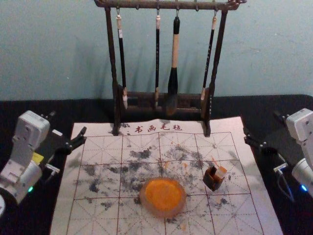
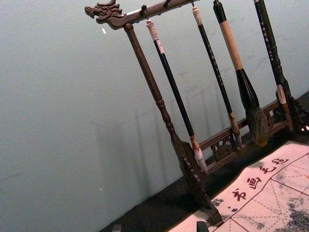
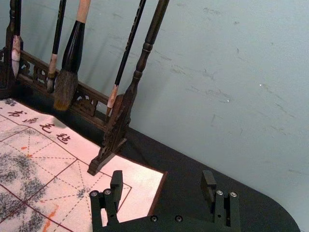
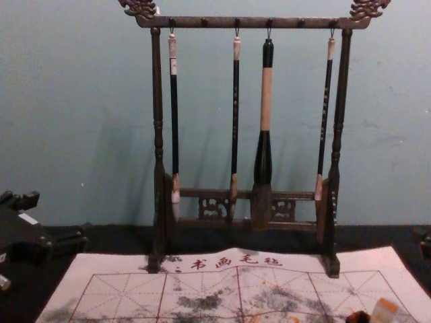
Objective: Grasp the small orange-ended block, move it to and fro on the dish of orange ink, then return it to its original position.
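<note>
- Small orange-ended block [image 1: 221, 172] stands at a slant in the little dark holder [image 1: 213, 180] on the mat [image 1: 98, 211], to the right of the dish [image 1: 164, 212], its upper part sticking out toward the robot's right.
- Right tool [image 3: 162, 178] is spread wide with nothing between its fingers, out by the mat's far right corner; it looks the natural one to use, being on the block's side.
- Left tool [image 1: 68, 122] is parked by the far left edge of the mat, also spread and holding nothing; best leave it there.
- The step in hand, I judge, is reaching for the block; the job is at its very start.
- Come in from above, match the block's slant, and close on the exposed part only, clear of the holder's rim.
- Grip firmly but gently, then draw out along the slant; a sideways tug could tip the holder.
- Lift over the dish's rim before lowering into the orange ink [image 1: 164, 193], and keep the strokes short and level so nothing slops.
- Remember the holder's spot and the block's lean, for the return.
</note>
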Robot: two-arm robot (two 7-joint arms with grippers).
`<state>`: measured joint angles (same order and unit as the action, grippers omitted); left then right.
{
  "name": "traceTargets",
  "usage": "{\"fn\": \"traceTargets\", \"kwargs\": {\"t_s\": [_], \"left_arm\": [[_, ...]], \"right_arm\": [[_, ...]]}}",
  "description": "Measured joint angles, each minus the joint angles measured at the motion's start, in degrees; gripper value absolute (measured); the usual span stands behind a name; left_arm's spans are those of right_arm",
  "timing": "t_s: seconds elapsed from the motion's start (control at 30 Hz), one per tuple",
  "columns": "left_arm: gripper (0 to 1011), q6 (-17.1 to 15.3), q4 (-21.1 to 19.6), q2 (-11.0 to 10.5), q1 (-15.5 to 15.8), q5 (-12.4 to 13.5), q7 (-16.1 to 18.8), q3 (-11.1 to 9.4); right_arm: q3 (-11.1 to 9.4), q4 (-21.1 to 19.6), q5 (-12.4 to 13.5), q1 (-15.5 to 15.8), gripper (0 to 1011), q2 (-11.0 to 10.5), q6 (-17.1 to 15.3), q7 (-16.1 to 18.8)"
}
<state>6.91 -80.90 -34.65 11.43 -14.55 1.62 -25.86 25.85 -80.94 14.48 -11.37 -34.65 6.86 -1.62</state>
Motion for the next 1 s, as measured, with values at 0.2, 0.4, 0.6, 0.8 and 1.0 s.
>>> {"fn": "traceTargets", "kwargs": {"t_s": [0.2, 0.4, 0.6, 0.8, 1.0], "left_arm": [[1001, 0.0, 0.0, 0.0, 0.0, 0.0, 0.0, 0.0], [1001, 0.0, 0.0, 0.0, 0.0, 0.0, 0.0, 0.0], [1001, 0.0, 0.0, 0.0, 0.0, 0.0, 0.0, 0.0], [1001, 0.0, 0.0, 0.0, 0.0, 0.0, 0.0, 0.0], [1001, 0.0, 0.0, 0.0, 0.0, 0.0, 0.0, 0.0]], "right_arm": [[0.0, 0.0, 0.0, 0.0, 1000, 0.0, 0.0, 0.0], [0.0, 0.0, 0.1, -0.1, 1000, 0.0, 0.1, 0.0], [0.0, 0.0, 0.1, -0.1, 1000, 0.0, 0.1, 0.0], [0.0, 0.0, 0.1, -0.1, 1000, 0.0, 0.1, 0.0], [0.0, 0.0, 0.1, -0.1, 1000, 0.0, 0.1, 0.0]]}}
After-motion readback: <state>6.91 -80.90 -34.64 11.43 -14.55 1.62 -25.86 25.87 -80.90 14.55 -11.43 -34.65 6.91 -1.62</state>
